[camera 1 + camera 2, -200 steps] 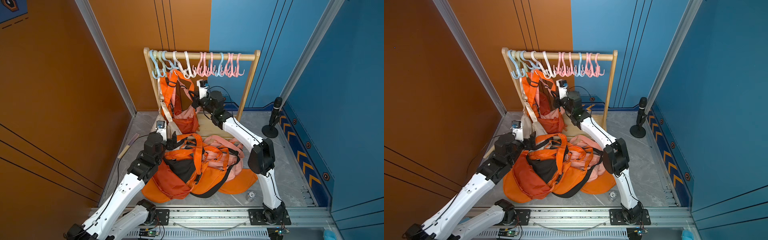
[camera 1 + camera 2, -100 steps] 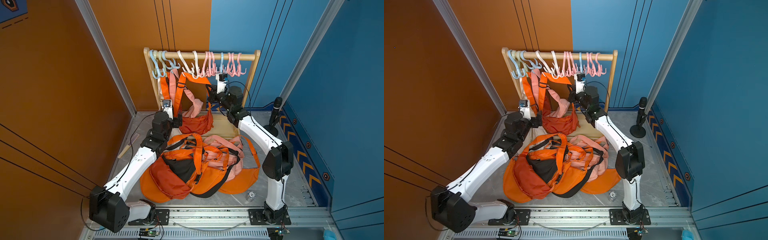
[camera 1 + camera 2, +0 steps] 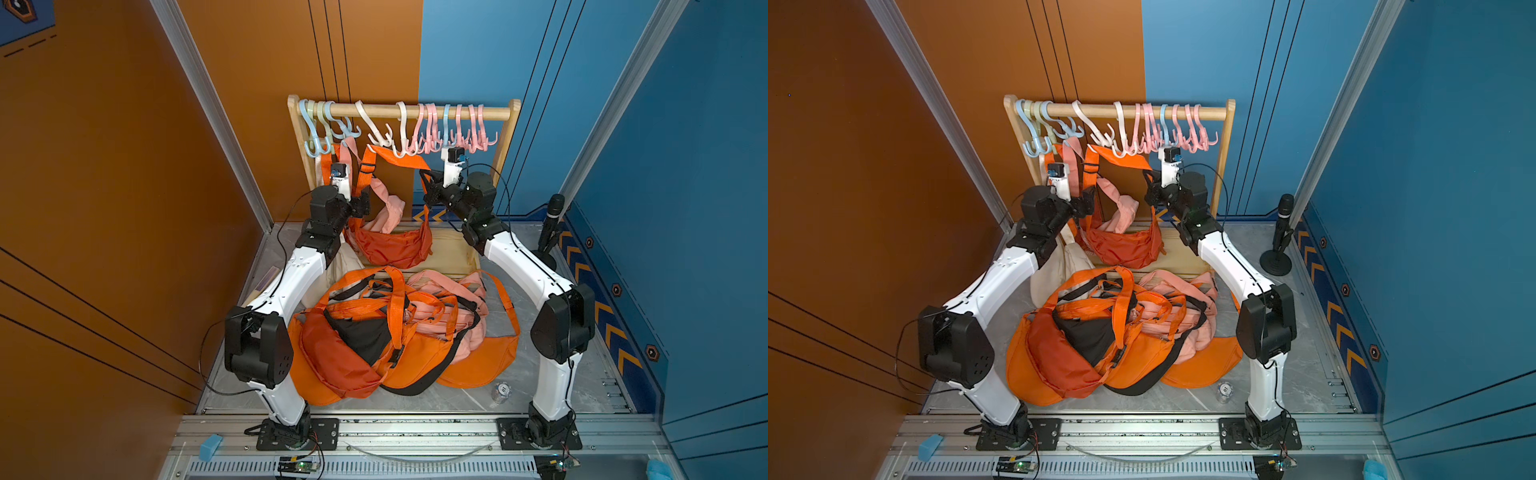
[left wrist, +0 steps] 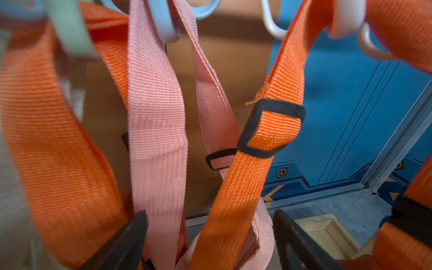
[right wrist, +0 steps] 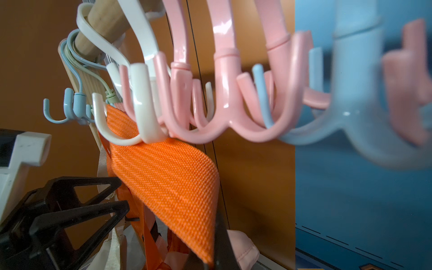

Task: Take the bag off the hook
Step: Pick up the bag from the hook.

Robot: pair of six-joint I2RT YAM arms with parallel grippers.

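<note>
Both arms are a little higher than a second ago: the left one is coming up off the floor pile to the rack, and the right one is dragging its catch out sideways. Right now the right gripper (image 3: 429,188) is sitting with its jaws pressed together, pinching the orange strap (image 5: 168,182) of the orange bag (image 3: 392,246), and that strap is stretching up from the pinch to a white hook (image 5: 146,126), where it's still looping over. So the bag isn't off yet. It's hanging low under the wooden rail (image 3: 415,111), between the two arms, with a pink bag (image 3: 390,207) dangling right against it. The left gripper (image 4: 210,219) is holding its jaws spread wide, and a pink strap (image 4: 156,121) plus the other run of the orange one are passing through the gap between them; can't tell if it's touching either. Down on the floor, a pile of bags (image 3: 399,336) is lying in front of the rack.
</note>
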